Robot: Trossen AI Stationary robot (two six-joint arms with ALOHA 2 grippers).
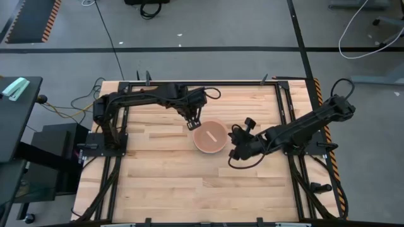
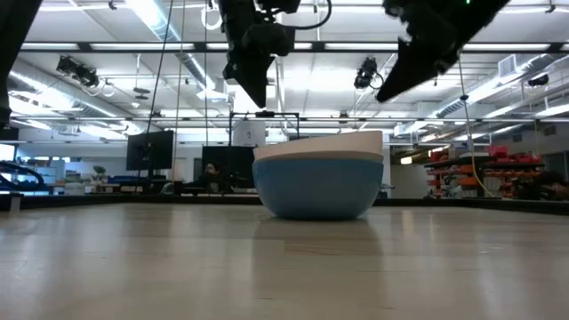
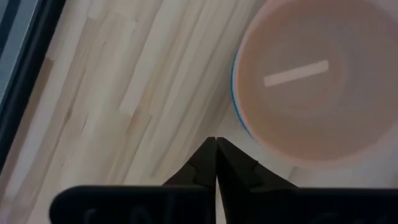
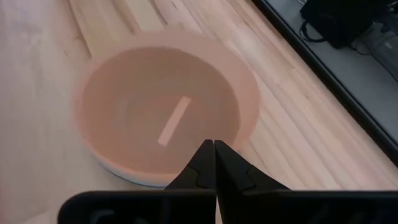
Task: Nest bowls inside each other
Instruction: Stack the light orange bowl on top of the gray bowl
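Observation:
The three bowls sit nested as one stack (image 1: 209, 137) near the table's middle, resting on the blue bowl's base. The low view shows the blue bowl (image 2: 318, 188) outermost, a pale grey-white rim band (image 2: 318, 155) above it, and a lighter rim on top. From above, only the salmon-pink bowl (image 4: 163, 112) shows, with a thin blue edge (image 3: 235, 93). My left gripper (image 1: 194, 125) (image 3: 216, 142) is shut and raised just beyond the stack's far-left rim. My right gripper (image 1: 232, 144) (image 4: 214, 143) is shut and raised just right of the stack.
Bare wooden tabletop (image 1: 164, 183) stretches around the stack, widest toward the near edge. A black frame rail (image 1: 284, 113) runs along the table's sides. In the low view both arms (image 2: 253, 53) (image 2: 427, 40) hang above the stack's rim height.

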